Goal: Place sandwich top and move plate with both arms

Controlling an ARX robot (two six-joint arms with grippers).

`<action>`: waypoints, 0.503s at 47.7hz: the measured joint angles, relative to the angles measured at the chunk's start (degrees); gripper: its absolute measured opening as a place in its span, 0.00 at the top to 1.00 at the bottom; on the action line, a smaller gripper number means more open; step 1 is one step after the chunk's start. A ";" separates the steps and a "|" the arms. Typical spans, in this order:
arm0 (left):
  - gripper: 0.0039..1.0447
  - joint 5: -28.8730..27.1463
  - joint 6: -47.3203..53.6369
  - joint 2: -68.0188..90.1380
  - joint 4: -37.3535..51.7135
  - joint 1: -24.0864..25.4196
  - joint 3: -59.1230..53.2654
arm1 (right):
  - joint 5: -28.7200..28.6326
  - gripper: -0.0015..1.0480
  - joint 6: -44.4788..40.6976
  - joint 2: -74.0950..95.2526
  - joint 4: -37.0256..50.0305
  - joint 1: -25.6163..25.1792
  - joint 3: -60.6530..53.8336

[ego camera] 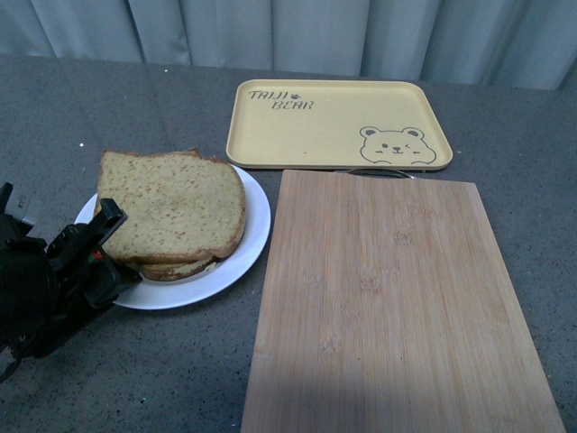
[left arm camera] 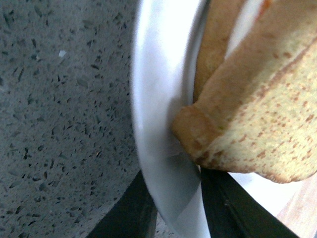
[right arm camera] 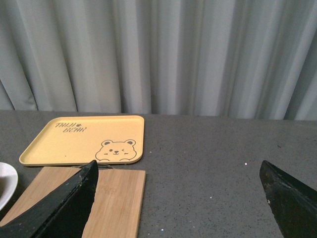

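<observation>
The sandwich top (ego camera: 171,203), a tan wholemeal slice with a darker crust, lies on a stacked sandwich on the white plate (ego camera: 248,236) at the table's left. My left gripper (ego camera: 101,251) is closing on the plate's near-left rim. In the left wrist view its black fingers (left arm camera: 223,208) stand either side of the white rim (left arm camera: 158,99), with the bread (left arm camera: 257,114) just past them. My right gripper (right arm camera: 178,191) is open and empty, its jaws wide apart above the grey table, and is out of the front view. A sliver of the plate (right arm camera: 5,181) shows there.
A bamboo cutting board (ego camera: 397,307) lies right of the plate, close to its rim. A yellow bear-print tray (ego camera: 338,122) sits behind the board, also in the right wrist view (right arm camera: 84,139). Grey curtains (right arm camera: 158,54) close off the back.
</observation>
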 joint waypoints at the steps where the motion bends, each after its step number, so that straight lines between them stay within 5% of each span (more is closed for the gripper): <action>1: 0.78 0.13 -0.11 0.02 0.22 0.04 0.04 | 0.00 0.09 0.00 0.00 0.02 0.00 0.00; 10: 0.96 4.63 -5.42 0.83 4.59 1.14 0.22 | -0.02 0.09 0.00 0.00 0.02 0.00 0.00; 24: 0.97 10.14 -18.82 2.23 22.08 1.97 -4.48 | -0.02 0.09 0.00 0.00 0.02 0.00 0.00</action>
